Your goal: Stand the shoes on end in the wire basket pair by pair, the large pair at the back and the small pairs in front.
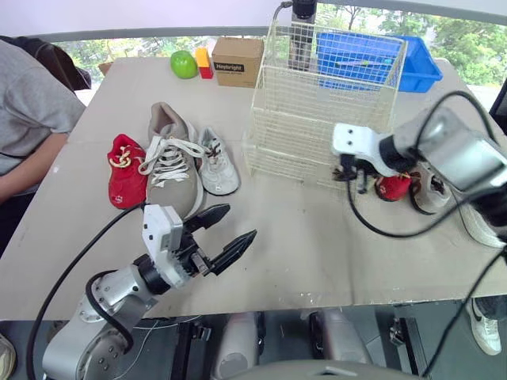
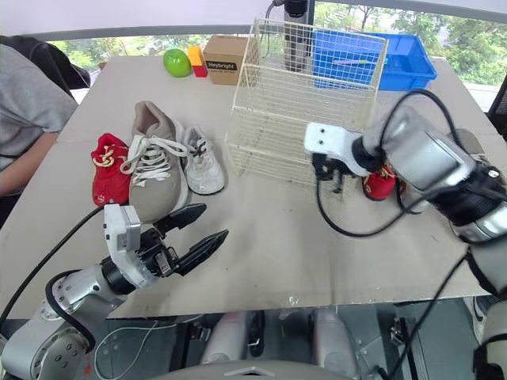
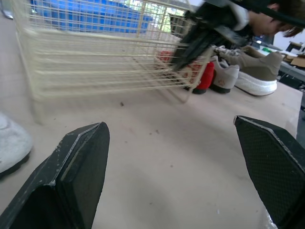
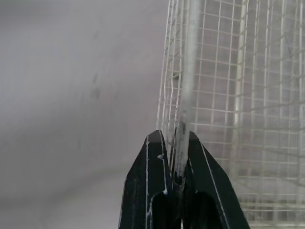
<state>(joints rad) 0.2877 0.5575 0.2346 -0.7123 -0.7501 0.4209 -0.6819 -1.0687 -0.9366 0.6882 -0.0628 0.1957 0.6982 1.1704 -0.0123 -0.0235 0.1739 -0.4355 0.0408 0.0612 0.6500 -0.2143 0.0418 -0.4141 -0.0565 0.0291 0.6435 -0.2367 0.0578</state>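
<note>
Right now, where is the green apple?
In the head views, the green apple sits far left on the table, beside a yellow and red block, near the cardboard box.

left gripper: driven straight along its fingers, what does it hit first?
Probably the wire basket first: the open left gripper aims nearly level, toward the near corner of the wire basket, where the right gripper clamps a wire. Depth unclear.

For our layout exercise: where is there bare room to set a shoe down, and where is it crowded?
Free: the table front between left gripper and wire basket. Crowded: three shoes left of the basket; more shoes by right gripper.
</note>
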